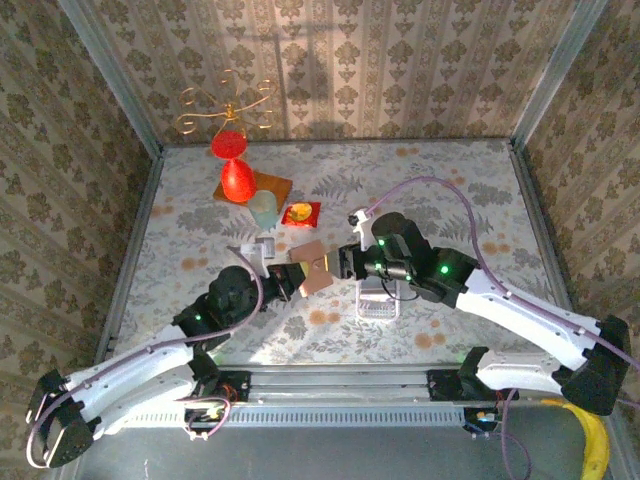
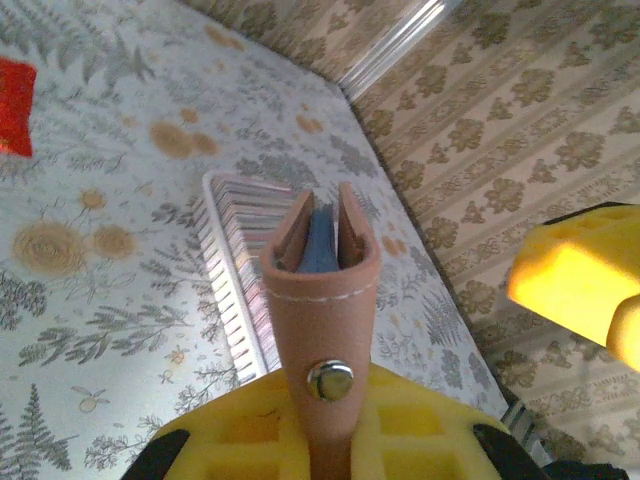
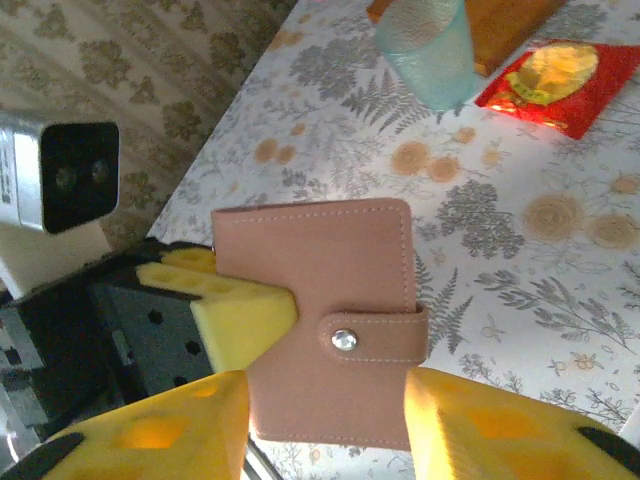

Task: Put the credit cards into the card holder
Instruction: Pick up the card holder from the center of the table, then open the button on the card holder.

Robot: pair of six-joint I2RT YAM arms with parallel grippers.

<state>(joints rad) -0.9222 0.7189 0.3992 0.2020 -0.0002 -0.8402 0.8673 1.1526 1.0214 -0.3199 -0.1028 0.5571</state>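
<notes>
The left pincer [image 2: 325,445] is clamped on the card holder [image 3: 320,300], lifted over the middle of the bench [image 1: 450,190] with its open edge facing away, and a credit card [image 2: 320,240] sits tucked between its leaves; the right pincer [image 3: 325,395] straddles the holder half open, apparently gripping nothing.

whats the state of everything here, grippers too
card holder, folded shut, strap across its front, held up in the air
credit card, tucked between the card holder's covers, blue edge showing
left gripper, shut on the card holder
right gripper, open, fingers apart
clear ribbed tray, lying flat
blue cup, standing upright
red packet, lying flat
</notes>
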